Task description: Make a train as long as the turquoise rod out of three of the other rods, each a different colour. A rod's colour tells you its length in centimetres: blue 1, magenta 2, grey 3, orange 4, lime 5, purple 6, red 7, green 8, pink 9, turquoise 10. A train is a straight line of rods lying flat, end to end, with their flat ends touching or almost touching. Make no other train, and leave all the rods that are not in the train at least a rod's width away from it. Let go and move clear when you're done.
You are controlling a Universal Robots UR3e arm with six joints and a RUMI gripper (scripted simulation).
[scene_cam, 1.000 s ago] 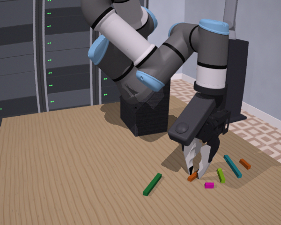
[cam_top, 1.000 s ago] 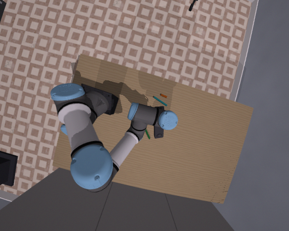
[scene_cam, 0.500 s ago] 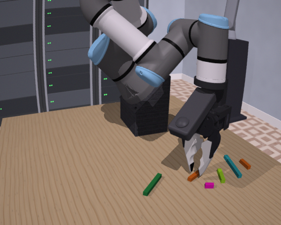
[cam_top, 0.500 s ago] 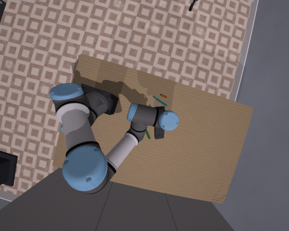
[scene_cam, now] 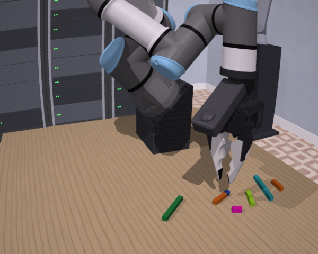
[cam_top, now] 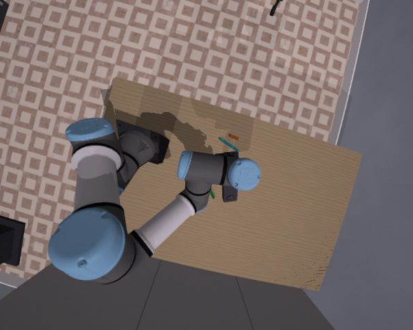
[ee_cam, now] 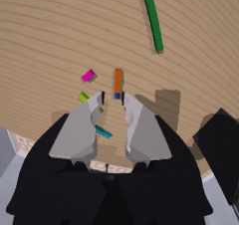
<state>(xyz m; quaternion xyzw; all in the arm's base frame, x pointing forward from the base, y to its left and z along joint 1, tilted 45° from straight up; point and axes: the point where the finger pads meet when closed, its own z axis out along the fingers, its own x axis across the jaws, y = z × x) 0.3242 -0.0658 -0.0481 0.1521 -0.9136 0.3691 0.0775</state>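
Note:
My gripper (scene_cam: 224,180) (ee_cam: 113,92) is slightly open and empty, above the table over a blue rod. The blue rod (scene_cam: 227,192) (ee_cam: 117,96) lies at one end of an orange rod (scene_cam: 219,198) (ee_cam: 118,81), in line and touching or almost touching. A magenta rod (scene_cam: 236,209) (ee_cam: 88,76) and a lime rod (scene_cam: 250,198) (ee_cam: 83,98) lie apart to one side. The turquoise rod (cam_top: 228,144) (scene_cam: 263,188) (ee_cam: 103,131) lies beyond the lime one. A green rod (cam_top: 212,194) (scene_cam: 172,208) (ee_cam: 154,23) lies apart on the other side. In the top view the arm hides the middle rods.
A second orange rod (cam_top: 233,136) (scene_cam: 277,184) lies beside the turquoise rod, with a gap between them. The arm's dark base block (scene_cam: 167,134) stands on the wooden table (cam_top: 288,213) (scene_cam: 71,191). The table edge is beyond the second orange rod.

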